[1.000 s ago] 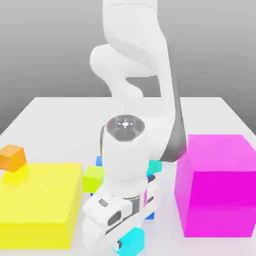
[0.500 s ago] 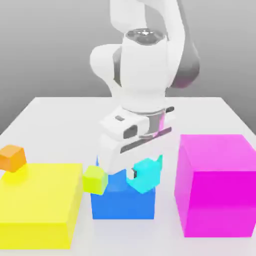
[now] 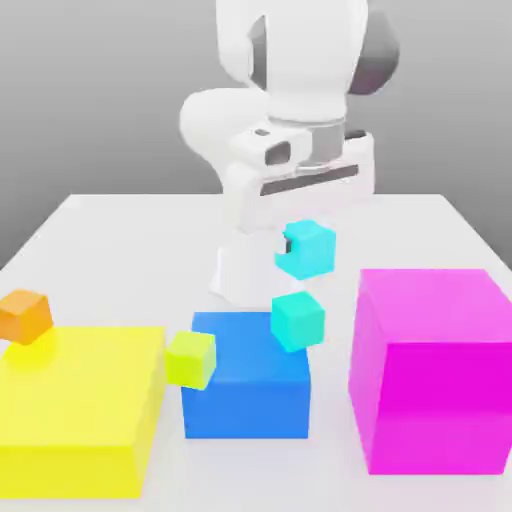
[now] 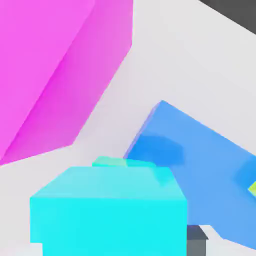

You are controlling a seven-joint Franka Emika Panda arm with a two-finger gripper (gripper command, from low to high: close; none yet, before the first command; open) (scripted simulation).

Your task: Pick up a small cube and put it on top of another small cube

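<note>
Cyan cube (image 3: 306, 248) is up in the air now, lifted clear of the worktop (image 3: 100, 225), pincer (image 3: 296, 243) clamped shut on it. It hangs just above the turquoise cube (image 3: 298, 320) sitting at the blue block's (image 3: 245, 385) right edge. Lift looks done; next is align and lower

Hand view: small cyan cube (image 4: 107, 210) cut off at frame edge, hides most of turquoise cube (image 4: 111, 162). Exterior view: yellow block (image 3: 75, 405) cut at left edge, arm's top cropped.
</note>
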